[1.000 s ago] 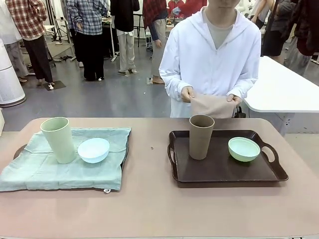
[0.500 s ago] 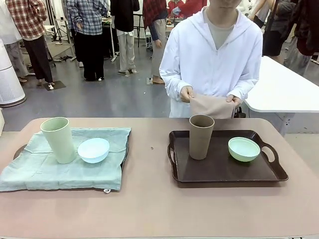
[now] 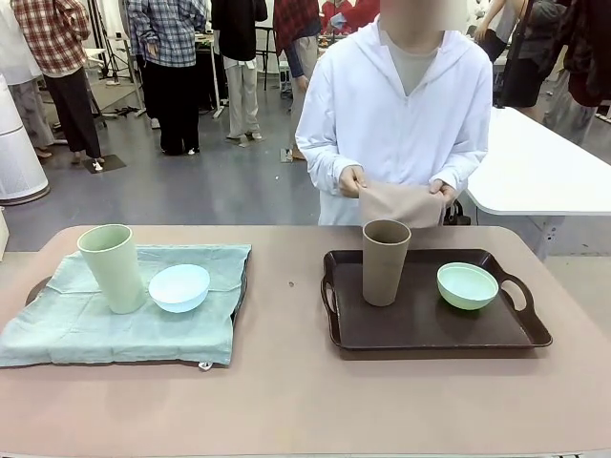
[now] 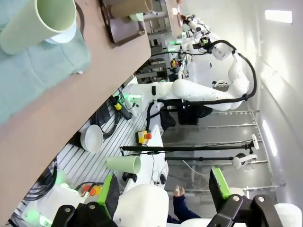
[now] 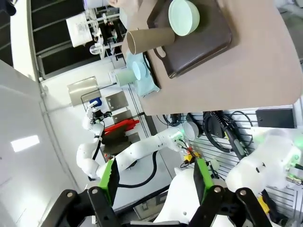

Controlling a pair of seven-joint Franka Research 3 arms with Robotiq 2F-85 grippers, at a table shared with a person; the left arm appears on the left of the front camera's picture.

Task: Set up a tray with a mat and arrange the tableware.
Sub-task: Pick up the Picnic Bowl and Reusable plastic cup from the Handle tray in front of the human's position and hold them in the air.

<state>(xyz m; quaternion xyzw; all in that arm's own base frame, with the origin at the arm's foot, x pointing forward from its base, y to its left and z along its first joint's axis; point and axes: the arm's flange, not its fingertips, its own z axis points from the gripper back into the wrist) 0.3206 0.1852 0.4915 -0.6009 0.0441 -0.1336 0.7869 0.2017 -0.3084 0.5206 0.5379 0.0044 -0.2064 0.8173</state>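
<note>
Left tool (image 4: 165, 187) and right tool (image 5: 155, 174) hung released, empty. Pale green cup (image 3: 113, 267) and light blue bowl (image 3: 179, 286) sat on the green mat (image 3: 95, 329). Brown cup (image 3: 385, 260) and mint bowl (image 3: 468, 284) stood on the bare brown tray (image 3: 430, 329), whose tan mat (image 3: 401, 202) the person held.

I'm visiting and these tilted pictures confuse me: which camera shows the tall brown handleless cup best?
The front view: the tall brown handleless cup stands whole and upright on the dark brown tray. The right wrist view shows the cup sideways; the left wrist view cuts the cup off at the top edge.
</note>
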